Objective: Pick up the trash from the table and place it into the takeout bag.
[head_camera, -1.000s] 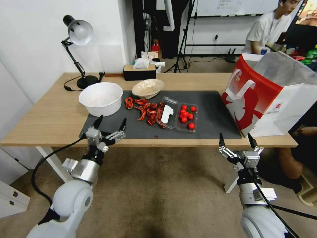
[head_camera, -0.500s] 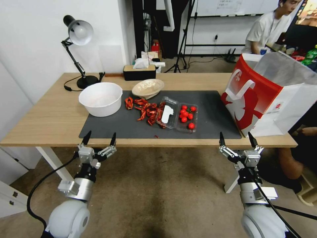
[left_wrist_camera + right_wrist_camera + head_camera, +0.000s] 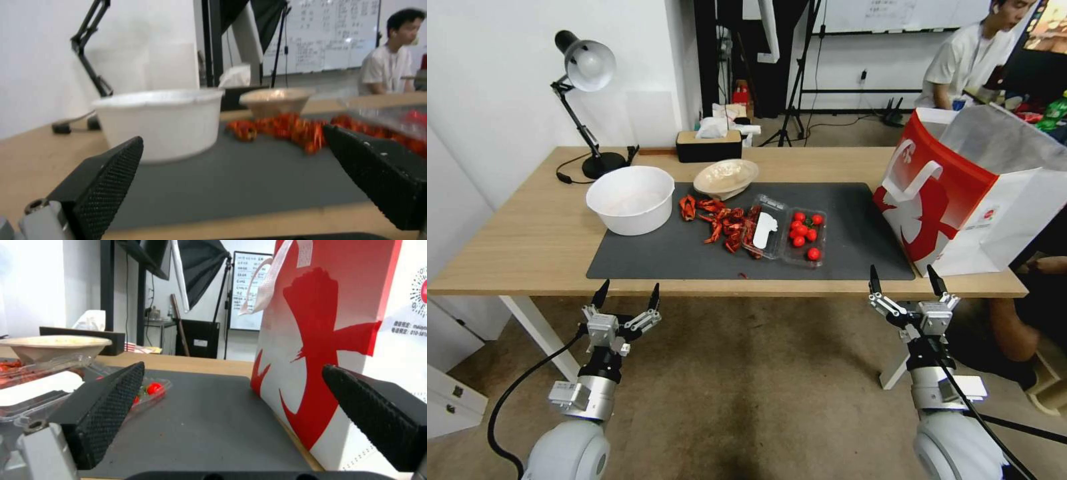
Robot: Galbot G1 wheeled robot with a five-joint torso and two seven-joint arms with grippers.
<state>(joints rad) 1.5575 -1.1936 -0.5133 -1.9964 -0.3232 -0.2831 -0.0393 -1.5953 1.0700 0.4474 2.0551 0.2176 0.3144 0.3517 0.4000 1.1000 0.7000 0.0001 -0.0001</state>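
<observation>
Head view shows the table (image 3: pixel 527 233) spanning our front, its dark mat (image 3: pixel 854 233) taking the middle. The bag (image 3: pixel 954 193) stands on the table's right end, mouth open upward, its base touching the mat's right edge. A white tub (image 3: pixel 630 198) sits at the mat's left corner, a beige bowl (image 3: pixel 726 177) just behind the centre. Between them and the bag lie red shells (image 3: pixel 724 223) in a loose heap, touching an open clear tray (image 3: pixel 786 235) with tomatoes.

Our left gripper (image 3: pixel 627 297) and right gripper (image 3: pixel 904 280) both hover above table height in front of the near edge, fingers spread wide, holding nothing.

We judge that no pick is under way and the trash remains on the table; we are between picks. The next move calls for reaching one arm forward over the near edge, which lies between the grippers and everything on the mat. The mat's near strip is bare, so there is room to come in low. Near the bag, its wall crowds the right side.
</observation>
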